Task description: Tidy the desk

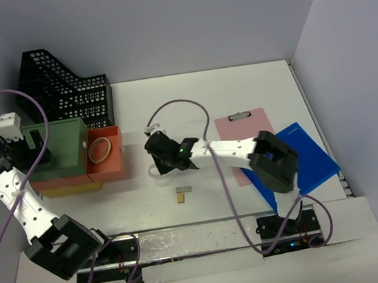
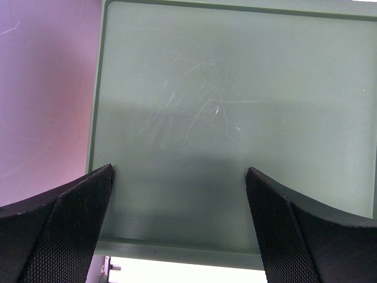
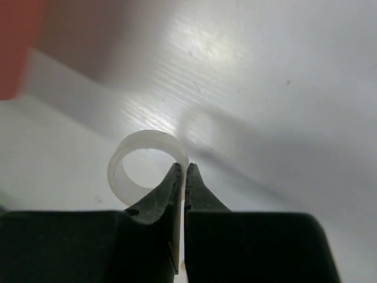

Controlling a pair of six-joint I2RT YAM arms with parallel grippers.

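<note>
my right hand [image 3: 184, 171] is pinched together on the thin wall of a small white ring [image 3: 147, 139], low over the desk [image 1: 238, 93], just right of the orange tray [image 1: 109, 169]. i cannot tell whether the ring touches the surface. the white desk spreads under everything, with the tray on its left part. my left hand [image 2: 179, 171] hangs with fingers wide apart over the green box [image 2: 235, 88], which touches the tray's left side. a roll of tape lies inside the tray. a black mesh holder [image 1: 63, 88] stands behind the tray. a small wooden block [image 1: 183, 194] lies nearer me, right of the tray. a pink clipboard [image 1: 243, 127] and a blue folder [image 1: 313, 156] lie well to the tray's right.
</note>
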